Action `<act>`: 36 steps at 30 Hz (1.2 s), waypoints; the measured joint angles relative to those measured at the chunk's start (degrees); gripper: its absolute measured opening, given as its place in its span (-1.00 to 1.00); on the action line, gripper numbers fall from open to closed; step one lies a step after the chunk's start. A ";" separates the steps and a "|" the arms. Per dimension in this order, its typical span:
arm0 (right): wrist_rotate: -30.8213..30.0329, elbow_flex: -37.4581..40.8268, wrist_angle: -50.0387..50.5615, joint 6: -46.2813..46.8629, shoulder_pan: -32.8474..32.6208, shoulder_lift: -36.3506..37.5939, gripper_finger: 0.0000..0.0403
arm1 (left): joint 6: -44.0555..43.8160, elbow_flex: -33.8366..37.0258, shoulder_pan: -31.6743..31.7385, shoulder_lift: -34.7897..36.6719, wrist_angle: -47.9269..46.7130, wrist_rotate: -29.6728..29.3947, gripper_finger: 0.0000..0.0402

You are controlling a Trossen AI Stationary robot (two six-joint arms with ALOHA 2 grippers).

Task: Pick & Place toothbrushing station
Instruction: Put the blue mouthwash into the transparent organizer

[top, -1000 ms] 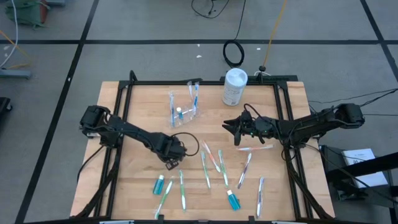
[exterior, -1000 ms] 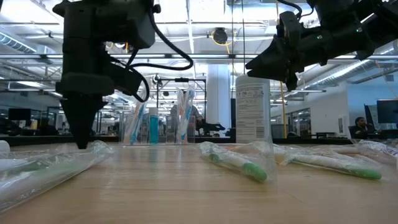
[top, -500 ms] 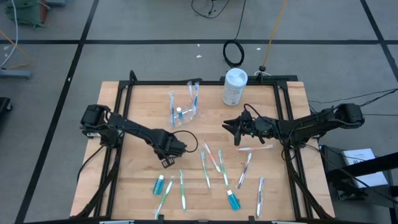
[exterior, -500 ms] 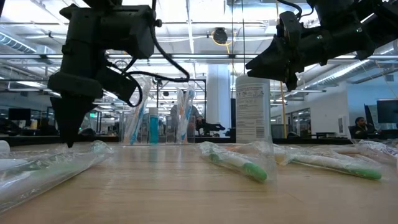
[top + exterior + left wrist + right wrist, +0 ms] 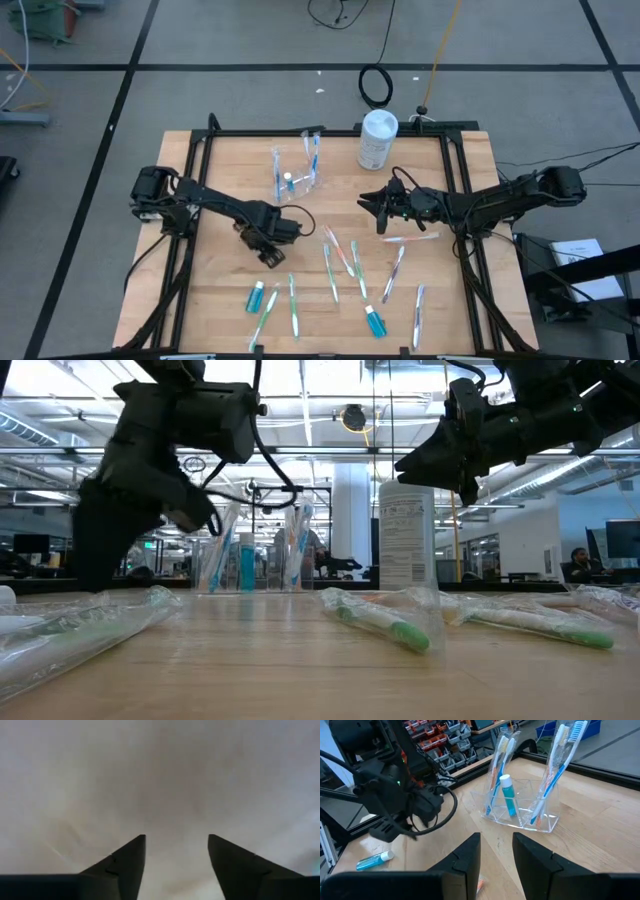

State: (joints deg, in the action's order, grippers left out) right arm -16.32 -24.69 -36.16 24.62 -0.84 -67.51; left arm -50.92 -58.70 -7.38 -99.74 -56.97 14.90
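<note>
- Left jaws (image 5: 270, 257) are down low over the bare wood of the table (image 5: 220, 280), spread apart with nothing between them. The wrist camera just sees two dark tips and blurry wood.
- Just past those jaws, toward the near edge of the table, there's a small blue tube (image 5: 257, 296) and a couple of green toothbrushes (image 5: 293, 303) lying flat, close but not touching the jaws.
- The clear cup (image 5: 297, 186) sits a bit beyond the left jaws toward the far side, with toothbrushes standing upright in it and a blue tube in the middle (image 5: 507, 794).
- Right jaws (image 5: 378, 211) hang in the air, well above the table and partly open, holding nothing. The cup is straight ahead of them in the right wrist camera.
- Below and beside the right jaws there's a scatter of toothbrushes, one pink (image 5: 410, 238), plus another blue tube (image 5: 375, 321) farther off.
- White canister (image 5: 377, 139) stands at the far edge, behind the right jaws.
</note>
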 joint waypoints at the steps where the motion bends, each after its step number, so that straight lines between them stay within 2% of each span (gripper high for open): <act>1: 0.00 0.00 0.00 -0.01 0.00 0.00 -0.48 | -3.82 0.00 -0.24 0.00 0.01 2.83 0.16; 3: 0.00 0.00 0.00 0.00 0.00 0.00 -0.48 | -9.22 0.00 -1.75 0.00 0.02 5.20 0.21; 6: 0.00 -0.02 0.01 -0.01 0.00 0.00 -0.48 | -12.50 0.00 -5.24 0.00 0.11 4.64 0.24; 17: 0.00 0.00 0.97 0.00 0.00 -0.01 -0.48 | -21.22 0.00 -13.97 0.02 0.48 -5.95 0.09; 22: 0.00 0.00 1.03 0.00 0.00 0.00 -0.48 | -21.42 0.00 -16.02 0.86 2.20 -8.21 0.01; 27: 0.00 0.00 1.10 0.00 0.00 -0.01 -0.48 | -20.88 0.00 -17.55 3.49 7.70 -7.39 -0.04; 36: -0.02 0.00 1.31 0.00 -0.02 0.00 -0.48 | -26.33 0.00 -21.62 3.29 10.27 -8.70 -0.06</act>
State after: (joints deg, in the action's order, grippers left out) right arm -16.34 -24.69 -34.85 24.62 -0.86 -67.51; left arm -77.25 -58.70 -29.00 -96.45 -46.70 6.20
